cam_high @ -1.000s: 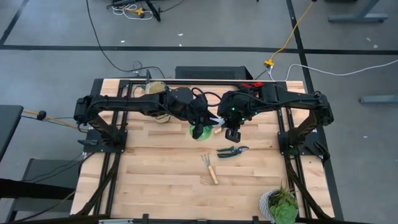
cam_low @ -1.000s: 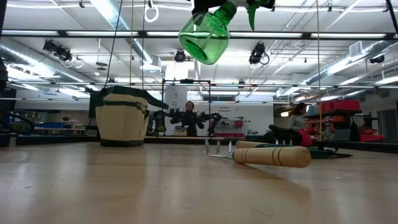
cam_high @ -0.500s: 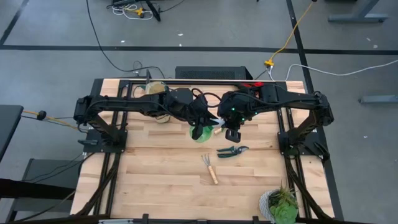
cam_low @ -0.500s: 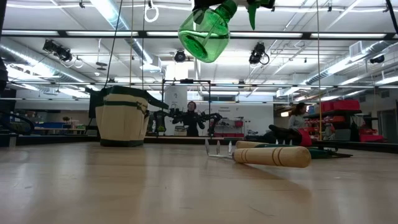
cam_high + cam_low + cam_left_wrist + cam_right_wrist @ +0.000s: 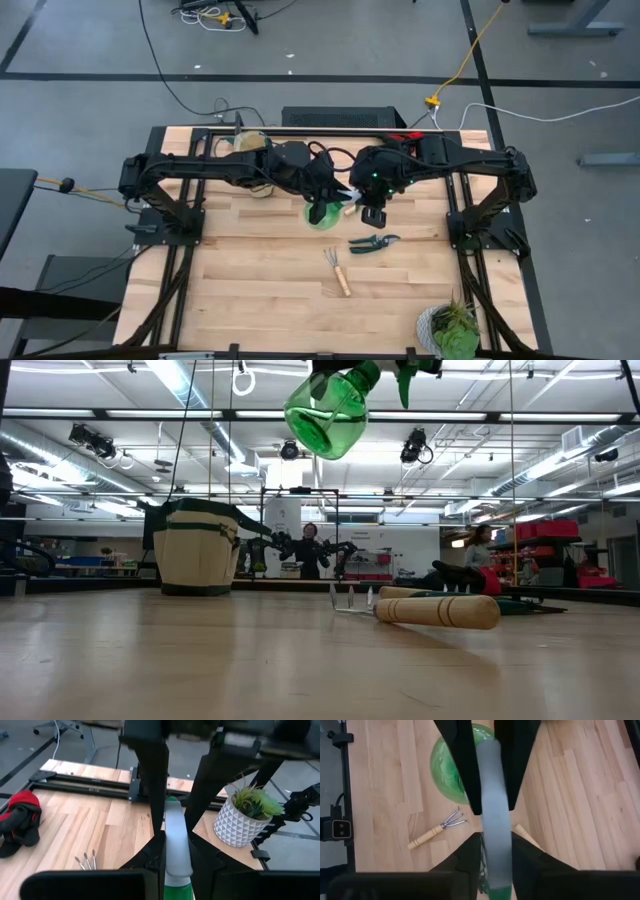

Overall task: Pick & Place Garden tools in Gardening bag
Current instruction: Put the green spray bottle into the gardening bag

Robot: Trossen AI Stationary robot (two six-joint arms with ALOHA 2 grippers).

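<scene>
Above the worktop [image 5: 250,280]: a bright green spray bottle [image 5: 327,415], held aloft.
Translucent round body, pale handle; left gripper [image 5: 322,205] fingers clamp it, right gripper [image 5: 372,213] fingers unclear.

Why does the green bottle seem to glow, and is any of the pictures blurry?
Low view: ceiling strip lights shine through the translucent green bottle hanging up high, so it glows, and the table near the lens is soft. Left wrist view: the grey handle close to the lens is blurred, while the potted plant is sharper. High view: lighting is even, with faint shadows.
</scene>
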